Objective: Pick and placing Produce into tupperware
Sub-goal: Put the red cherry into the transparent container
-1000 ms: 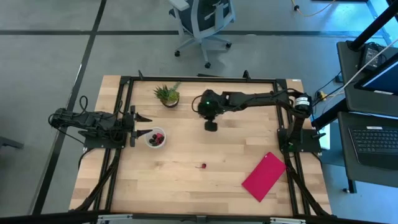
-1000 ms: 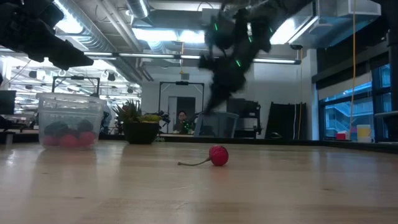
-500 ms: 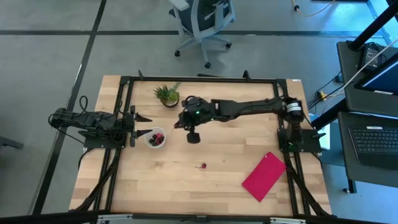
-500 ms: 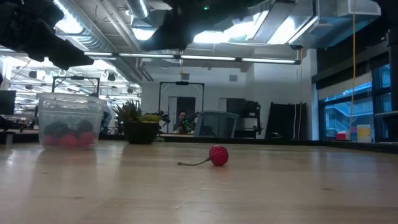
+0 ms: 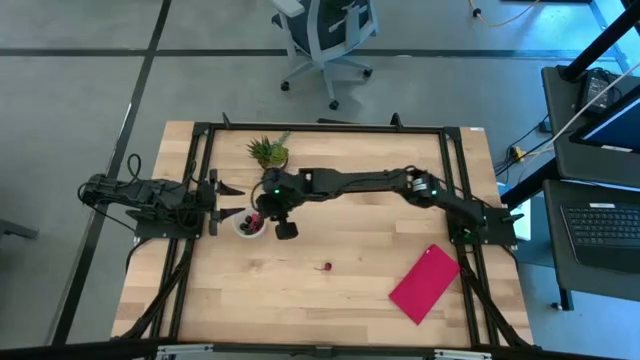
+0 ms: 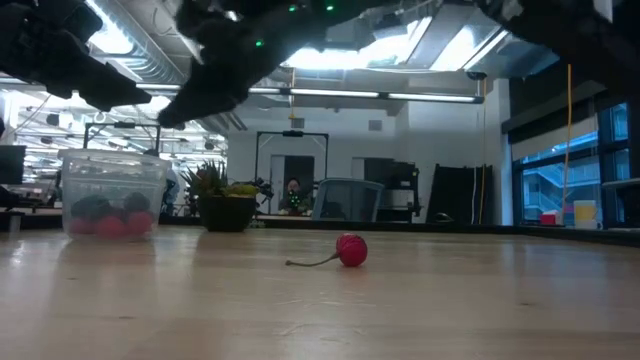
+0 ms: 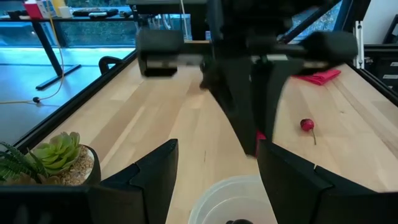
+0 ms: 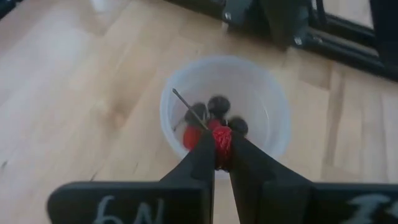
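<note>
The right gripper (image 8: 219, 146), jaws closed on a red berry (image 8: 221, 139), hangs over the cup (image 8: 273, 106) for release. The left gripper (image 7: 214, 168), jaws apart and empty, waits beside the cup.

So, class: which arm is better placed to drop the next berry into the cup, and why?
The right. Its gripper already pinches a red berry directly above the tupperware. The left gripper waits open at the table's left edge beside the cup, holding nothing.
</note>
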Robot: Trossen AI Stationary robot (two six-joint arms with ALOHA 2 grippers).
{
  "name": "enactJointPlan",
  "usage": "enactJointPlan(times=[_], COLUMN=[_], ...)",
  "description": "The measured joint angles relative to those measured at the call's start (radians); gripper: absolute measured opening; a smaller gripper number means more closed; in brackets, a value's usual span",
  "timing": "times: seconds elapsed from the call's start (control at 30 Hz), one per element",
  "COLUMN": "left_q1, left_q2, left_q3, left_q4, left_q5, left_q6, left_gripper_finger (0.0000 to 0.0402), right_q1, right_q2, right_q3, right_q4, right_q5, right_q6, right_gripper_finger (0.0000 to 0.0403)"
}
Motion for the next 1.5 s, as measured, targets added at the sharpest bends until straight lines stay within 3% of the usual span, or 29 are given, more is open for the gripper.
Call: enactJointPlan(times=[0.17, 0.57, 0.83, 1.17, 1.3, 1.5], left_q1=[0.000, 0.000, 0.000, 0.000, 0.000, 0.000], left_q2=[0.000, 0.000, 0.000, 0.000, 0.000, 0.000], left_q3=[0.000, 0.000, 0.000, 0.000, 0.000, 0.000], left_q4=[0.000, 0.000, 0.000, 0.000, 0.000, 0.000], left_q5=[0.000, -0.001, -0.001, -0.001, -0.001, -0.001], left_q6=[0.000, 0.000, 0.000, 0.000, 0.000, 0.000], left_gripper_finger=[0.0212, 0.0212, 0.0212, 0.0212, 0.0212, 0.0212], right_q1=[0.002, 0.001, 0.001, 0.001, 0.010, 0.033], right_q2=[0.096, 0.144, 0.144, 0.141, 0.083, -0.012], right_q3=[0.148, 0.137, 0.137, 0.137, 0.135, 0.139], right_q4=[-0.048, 0.005, 0.040, 0.034, -0.063, -0.379], right_q5=[-0.014, -0.035, -0.017, 0.015, 0.017, 0.014], right_q6=[-0.016, -0.020, -0.012, -0.011, -0.029, -0.008], right_gripper_finger=[0.0031, 0.0032, 0.0117, 0.0116, 0.0116, 0.0116])
